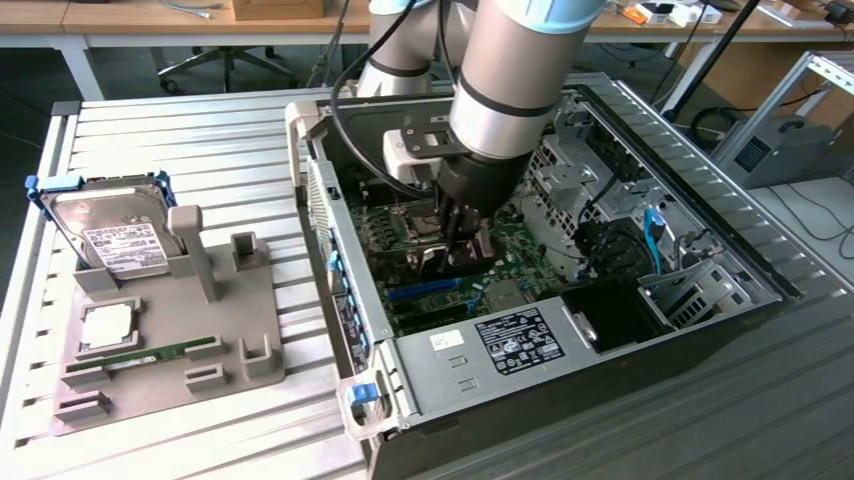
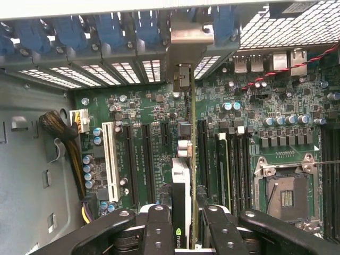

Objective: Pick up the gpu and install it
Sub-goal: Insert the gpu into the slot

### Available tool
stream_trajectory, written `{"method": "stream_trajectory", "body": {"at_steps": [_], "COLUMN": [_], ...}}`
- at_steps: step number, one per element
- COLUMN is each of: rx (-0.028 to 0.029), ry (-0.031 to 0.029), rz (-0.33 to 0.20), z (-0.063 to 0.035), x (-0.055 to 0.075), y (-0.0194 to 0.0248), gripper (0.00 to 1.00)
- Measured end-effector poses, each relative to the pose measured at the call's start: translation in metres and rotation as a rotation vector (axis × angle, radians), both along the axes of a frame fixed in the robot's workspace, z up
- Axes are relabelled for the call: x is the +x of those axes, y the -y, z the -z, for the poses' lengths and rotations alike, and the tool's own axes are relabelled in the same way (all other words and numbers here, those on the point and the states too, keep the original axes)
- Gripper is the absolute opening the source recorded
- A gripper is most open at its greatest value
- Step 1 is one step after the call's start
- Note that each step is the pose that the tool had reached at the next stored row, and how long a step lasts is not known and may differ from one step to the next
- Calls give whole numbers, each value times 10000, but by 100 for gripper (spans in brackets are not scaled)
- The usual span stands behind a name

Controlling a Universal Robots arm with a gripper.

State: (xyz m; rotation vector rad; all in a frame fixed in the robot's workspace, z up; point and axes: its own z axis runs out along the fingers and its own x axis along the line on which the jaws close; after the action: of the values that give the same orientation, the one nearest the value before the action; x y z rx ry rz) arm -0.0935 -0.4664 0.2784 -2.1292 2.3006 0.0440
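**Card gripped over the board, seating not yet confirmed**

The gpu (image 2: 181,178) is held edge-on inside the computer case (image 1: 424,372), above the motherboard (image 2: 281,106). The gripper (image 2: 186,234) is closed partway, and the card's upper edge is pinched between the two fingers (image 2: 158,229). In the exterior view the gripper (image 1: 454,245) is seen reaching down near the middle of the case. The card's metal bracket (image 2: 188,33) is lined up with the rear wall of the case, among the blue slot latches (image 2: 106,29). Whether the card's contacts have entered a slot cannot be told.

Several faults are judged possible:

- The slot could be missed if the card is slightly skewed in the grip, and the board would then be pressed on directly.
- The bracket could catch on the rear opening, so that the card is tilted.
- The card could slide between the fingers under downward force, since only its thin edge is held.
- The neighbouring expansion slots (image 2: 138,154) and memory slots (image 2: 234,159) could be struck if the card is off to one side.

In the case, an empty processor socket (image 2: 287,194) is seen on the board, and a sleeved cable bundle (image 2: 64,138) lies against the wall.

In the exterior view, at nine o'clock from the case, a grey fixture tray (image 1: 174,320) is laid on the table. A hard drive (image 1: 114,235) is propped at the tray's eleven o'clock. A processor chip (image 1: 107,325) and a memory stick (image 1: 147,355) are seated toward its nine o'clock.
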Motion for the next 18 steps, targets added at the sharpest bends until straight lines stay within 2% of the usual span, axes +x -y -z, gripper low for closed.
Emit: {"method": "stream_trajectory", "body": {"at_steps": [18], "rx": [0], "ry": [0], "rz": [0], "z": [30], "x": [-22], "y": [0], "gripper": [27]}}
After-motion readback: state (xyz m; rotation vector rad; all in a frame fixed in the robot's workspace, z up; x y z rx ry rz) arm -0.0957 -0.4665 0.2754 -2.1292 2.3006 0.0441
